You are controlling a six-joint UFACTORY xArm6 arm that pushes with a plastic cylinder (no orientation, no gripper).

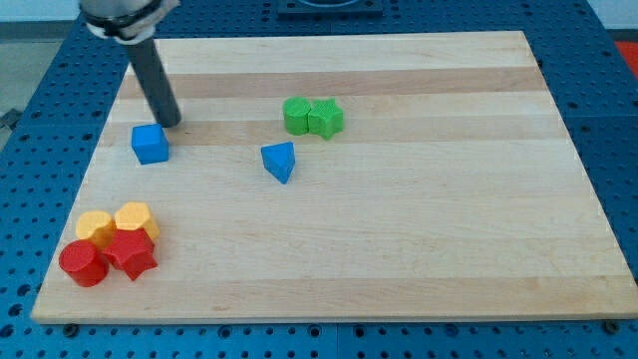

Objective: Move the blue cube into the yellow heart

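The blue cube (150, 144) sits on the wooden board at the view's left, upper part. My tip (171, 123) stands just above and to the right of the cube, very close to its top right corner. The yellow heart (96, 226) lies at the view's lower left, well below the cube, touching a second yellow block (134, 218) on its right.
A red cylinder (82, 262) and a red star-like block (131, 253) sit just below the yellow blocks. A blue triangular block (280, 161) lies near the middle. Two green blocks (297, 116) (325, 117) touch each other above it. The board's left edge (88, 170) is near the cube.
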